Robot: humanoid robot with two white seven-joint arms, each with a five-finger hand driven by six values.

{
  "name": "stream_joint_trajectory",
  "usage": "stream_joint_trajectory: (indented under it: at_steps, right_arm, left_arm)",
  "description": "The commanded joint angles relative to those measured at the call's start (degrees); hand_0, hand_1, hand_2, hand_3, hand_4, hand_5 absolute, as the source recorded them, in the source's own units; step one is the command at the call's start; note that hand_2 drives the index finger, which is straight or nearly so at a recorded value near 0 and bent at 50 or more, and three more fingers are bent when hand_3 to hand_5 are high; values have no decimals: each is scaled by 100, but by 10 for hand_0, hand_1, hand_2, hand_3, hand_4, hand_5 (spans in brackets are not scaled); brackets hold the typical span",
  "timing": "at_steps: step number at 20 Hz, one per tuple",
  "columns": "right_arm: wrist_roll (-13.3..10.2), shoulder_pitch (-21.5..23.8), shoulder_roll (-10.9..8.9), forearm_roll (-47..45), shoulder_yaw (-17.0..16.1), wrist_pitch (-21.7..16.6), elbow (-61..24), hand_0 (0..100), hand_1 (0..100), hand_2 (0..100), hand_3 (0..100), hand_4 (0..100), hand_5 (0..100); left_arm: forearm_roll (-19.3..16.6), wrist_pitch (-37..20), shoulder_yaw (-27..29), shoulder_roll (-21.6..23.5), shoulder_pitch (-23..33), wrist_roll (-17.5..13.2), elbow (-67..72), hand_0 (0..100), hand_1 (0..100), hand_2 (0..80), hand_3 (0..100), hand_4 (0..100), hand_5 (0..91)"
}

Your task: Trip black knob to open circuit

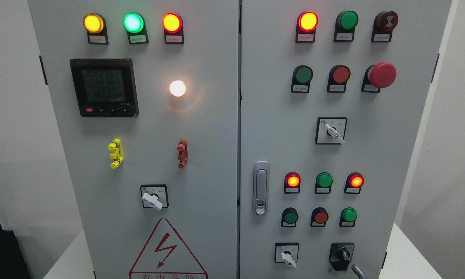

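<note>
The black knob (341,255) sits at the bottom right of the grey cabinet's right door (403,162), on a black square plate. Its handle stands roughly upright, with a white mark near the top. A thin grey curved tip (357,271) pokes up from the bottom edge just right of the knob, close to it but apart. It seems to be part of my right hand, and too little of it shows to tell more. My left hand is out of view.
White selector switches (287,257) (334,133) (153,199), rows of lit lamps and push buttons, and a red mushroom stop button (381,74) fill the doors. A chrome door handle (260,188) stands left of the lower buttons. The meter (103,87) is on the left door.
</note>
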Motion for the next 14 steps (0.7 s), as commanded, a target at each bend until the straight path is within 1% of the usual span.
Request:
stream_joint_trajectory:
  at_steps: [1,5,14]
  right_arm:
    - [3,-7,4,2,35,3,17,0,0,0,1000,1000,999]
    - [-49,-7,4,11,97,3,17,0,0,0,1000,1000,1000]
    - [-49,-24,12,29,158,30,26,0,0,0,1000,1000,999]
  left_arm:
    - [-132,-2,0,0,0,5,0,120,389,0,0,0,0]
    - [-132,-11,0,0,0,5,0,120,389,0,0,0,0]
    - [-132,-11,0,0,0,5,0,120,389,0,0,0,0]
